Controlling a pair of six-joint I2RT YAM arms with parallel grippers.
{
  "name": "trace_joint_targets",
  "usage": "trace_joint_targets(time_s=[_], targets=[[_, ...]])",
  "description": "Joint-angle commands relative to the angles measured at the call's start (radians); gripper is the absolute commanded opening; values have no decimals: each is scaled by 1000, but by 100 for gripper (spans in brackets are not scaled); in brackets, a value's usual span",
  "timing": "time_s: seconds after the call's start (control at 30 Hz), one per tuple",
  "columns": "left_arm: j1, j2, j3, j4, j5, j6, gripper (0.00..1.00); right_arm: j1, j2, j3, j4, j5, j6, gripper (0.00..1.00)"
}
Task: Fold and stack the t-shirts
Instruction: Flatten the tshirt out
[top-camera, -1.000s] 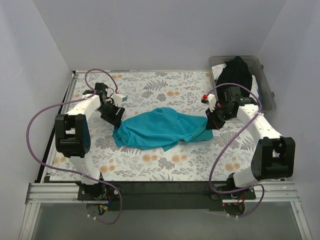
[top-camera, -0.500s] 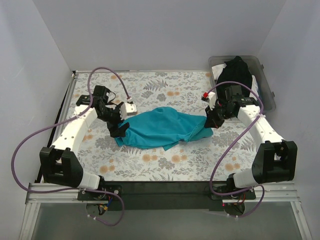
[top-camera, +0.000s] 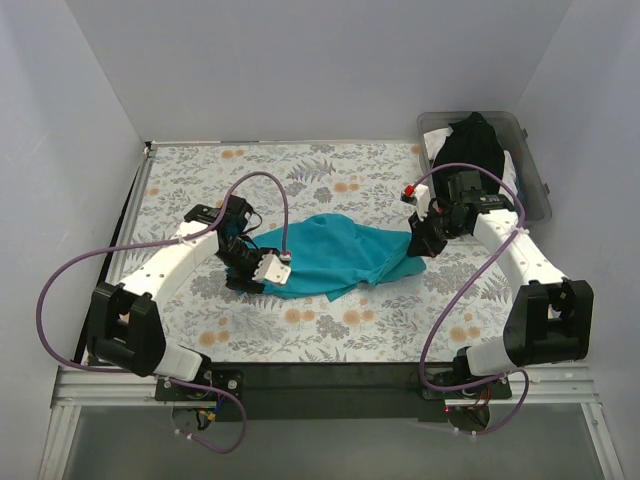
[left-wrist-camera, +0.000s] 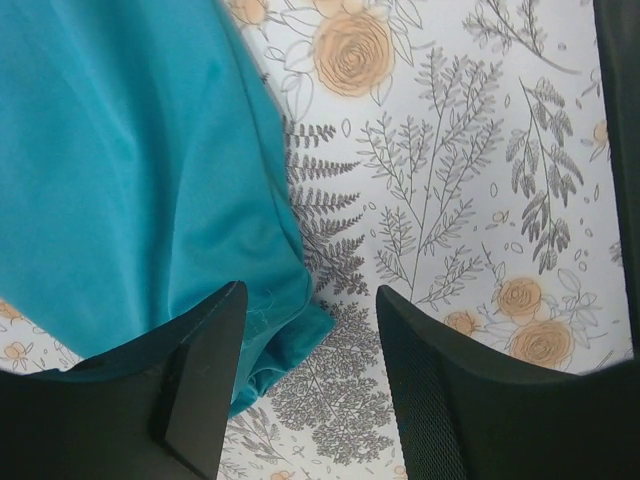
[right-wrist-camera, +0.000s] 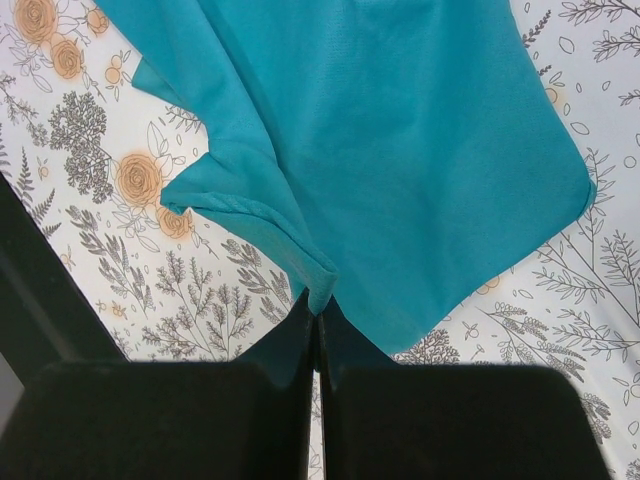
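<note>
Bottom edge of the top view, mounting rail (top-camera: 320, 385): carrying both arm bases, one at lower left and one at lower right, each arm reaching up and inward.
Left gripper (left-wrist-camera: 310, 385): standing released, jaws apart, straddling the lower-left corner of the shirt, one finger over cloth and the other over bare print; grasping nothing, and not showing whether touching the fabric.
Teal t-shirt (top-camera: 335, 255): lying crumpled across the centre of the frame, stretching loosely between the two grippers, showing no clean crease or squared edge.
Right gripper (right-wrist-camera: 317, 320): clenching a hemmed fold at the shirt's right end, fingers pressed together on the cloth.
Black t-shirt (top-camera: 472, 145): sitting heaped in the grey bin (top-camera: 535, 185) at the upper right, draping over its far rim, unfolded.
Progress: seeming early; showing no folded shirt and no stack anywhere on the table.
Remaining: probably spreading the teal shirt flat, folding it, then fetching the black one from the bin and repeating, then stacking.
Tablecloth (top-camera: 330, 180): covering the whole work surface, whitish with grey ferns and orange flowers, lying flat around the shirt.
Walls (top-camera: 300, 70): closing in on the left, right and far sides, plain and pale, casting no strong shadows.
</note>
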Motion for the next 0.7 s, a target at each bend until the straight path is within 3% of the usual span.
trace_joint_targets(time_s=[0.0,0.67], targets=[[-4,-37,-20,3,-69,161,53,4,13,14,5,-22,8,1],[-4,-9,-116,141,-131,269,55,6,24,-7,6,-13,-4,1]])
